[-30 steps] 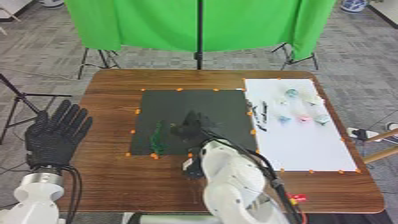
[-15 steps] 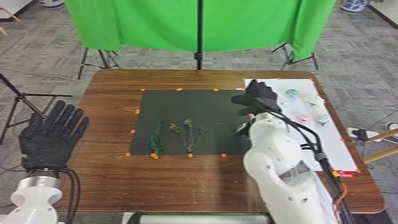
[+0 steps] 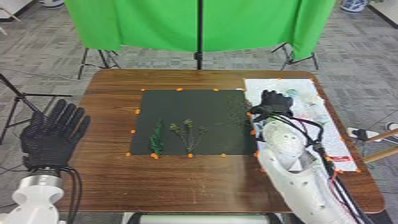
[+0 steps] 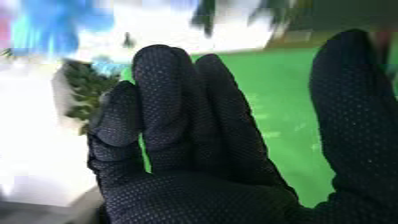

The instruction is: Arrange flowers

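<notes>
"Head view, right of centre: what's the right hand up to?"

"Fingers loosely straight, gripping nothing I can make out. It's over the white sheet's left edge, probably placed there to settle a piece or fetch another."

"And that faint sprig?"

"Just beside it, on the black sheet's right side, running roughly up and down the frame. Touching the hand? Can't tell."

"Others?"

"Lower on the black sheet, green sprig left of the dry stems. Both long axes run up the frame, the dry ones branching towards the top. Likely lined up to share a base, bouquet-style."

"Left hand?"

"Far left, spread flat, empty, clear of the work."
</notes>
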Motion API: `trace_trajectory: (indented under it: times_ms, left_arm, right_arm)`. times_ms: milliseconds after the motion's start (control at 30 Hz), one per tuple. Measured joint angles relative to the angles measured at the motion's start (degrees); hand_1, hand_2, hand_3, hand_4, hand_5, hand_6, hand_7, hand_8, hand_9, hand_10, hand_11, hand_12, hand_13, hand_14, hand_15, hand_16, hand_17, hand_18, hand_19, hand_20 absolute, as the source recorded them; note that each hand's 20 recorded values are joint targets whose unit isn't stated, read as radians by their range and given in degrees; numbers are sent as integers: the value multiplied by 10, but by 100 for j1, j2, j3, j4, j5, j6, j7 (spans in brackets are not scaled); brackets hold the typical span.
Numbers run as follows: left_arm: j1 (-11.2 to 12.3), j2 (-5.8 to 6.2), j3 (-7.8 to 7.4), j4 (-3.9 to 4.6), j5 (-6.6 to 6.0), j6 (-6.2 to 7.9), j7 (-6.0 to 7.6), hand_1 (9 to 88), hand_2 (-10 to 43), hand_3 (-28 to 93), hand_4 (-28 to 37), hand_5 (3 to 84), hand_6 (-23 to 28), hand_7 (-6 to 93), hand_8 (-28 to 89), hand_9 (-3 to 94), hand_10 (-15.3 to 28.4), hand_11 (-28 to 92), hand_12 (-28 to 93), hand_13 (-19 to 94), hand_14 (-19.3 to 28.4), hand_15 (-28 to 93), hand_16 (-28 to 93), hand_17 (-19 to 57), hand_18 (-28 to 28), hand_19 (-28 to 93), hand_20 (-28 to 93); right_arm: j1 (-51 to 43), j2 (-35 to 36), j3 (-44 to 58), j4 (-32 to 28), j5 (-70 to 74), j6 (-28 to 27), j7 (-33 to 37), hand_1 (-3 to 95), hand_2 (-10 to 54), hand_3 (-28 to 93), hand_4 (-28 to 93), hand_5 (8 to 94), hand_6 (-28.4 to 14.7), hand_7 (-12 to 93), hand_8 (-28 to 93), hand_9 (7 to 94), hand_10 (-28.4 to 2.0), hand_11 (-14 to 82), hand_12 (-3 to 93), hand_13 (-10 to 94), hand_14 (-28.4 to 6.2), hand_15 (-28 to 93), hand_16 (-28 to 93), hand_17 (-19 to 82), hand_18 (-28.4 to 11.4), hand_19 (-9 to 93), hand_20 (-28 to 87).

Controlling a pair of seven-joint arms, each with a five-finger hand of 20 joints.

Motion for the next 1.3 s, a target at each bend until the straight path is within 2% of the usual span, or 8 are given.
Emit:
trace_trajectory:
  times_ms: [167,267,333,433,600,933,1200,1300]
  left_arm:
    - [-12,3,33,-22,157,30,-24,276,156,731,-283,475,82,144,-81,401,143,184,132,311,144,362,-37,-5,123,263,146]
    - [-14,3,45,-24,214,48,-46,276,156,730,-283,475,82,144,-80,401,143,184,132,311,144,362,-38,-5,123,265,146]
    - [-15,3,57,-24,215,58,-58,276,156,730,-283,474,81,145,-80,401,144,184,132,310,144,362,-38,-6,124,267,146]
    - [-15,2,70,-24,194,65,-78,276,156,731,-283,475,83,143,-80,401,143,184,132,310,144,361,-38,-8,125,268,146]
    - [-17,-12,80,-21,194,105,-138,276,155,731,-282,476,83,141,-80,401,143,185,133,309,144,362,-38,-9,126,273,147]
    - [34,-46,58,-23,189,155,-150,276,154,732,-283,476,83,143,-81,401,143,186,132,309,146,362,-38,-11,128,276,146]
    - [81,-61,40,-24,189,154,-155,276,153,732,-283,475,81,144,-81,401,143,185,131,308,145,361,-38,-11,128,275,145]
    - [83,-63,36,-24,183,154,-159,277,153,730,-283,475,82,145,-81,400,143,185,132,309,146,361,-38,-10,128,275,144]
  right_arm:
    - [127,-50,-89,209,-17,-437,-33,364,-95,614,-271,653,-135,85,-69,646,-244,117,149,603,-188,626,309,374,-284,932,442]
    - [173,-97,-82,233,-15,-519,-7,471,-95,687,-269,650,-91,205,-53,705,-206,157,167,649,-162,633,326,395,-281,932,440]
    - [206,-131,-82,263,-14,-544,16,541,-95,680,-278,650,-74,251,91,728,-186,169,188,666,-145,619,381,406,-276,932,438]
    - [257,-190,-82,326,-30,-510,38,649,-95,642,-277,666,-36,369,166,806,-131,92,343,691,-106,583,472,400,-267,918,420]
    - [256,-209,-91,515,-298,-165,-75,694,-95,663,-278,706,-8,449,173,859,-99,101,399,732,-77,540,513,394,-258,894,418]
    - [-91,-41,-56,367,-327,771,-195,702,-95,672,-267,738,-7,444,192,887,-97,107,437,762,-73,530,528,414,-265,877,433]
    - [-846,133,49,-955,47,1383,-84,702,-95,675,-262,742,-9,437,200,890,-99,108,445,763,-75,534,536,416,-267,875,441]
    - [-929,190,-117,-1353,37,1429,-184,702,-95,674,-260,742,-10,436,201,888,-100,109,448,762,-76,535,536,416,-266,874,443]
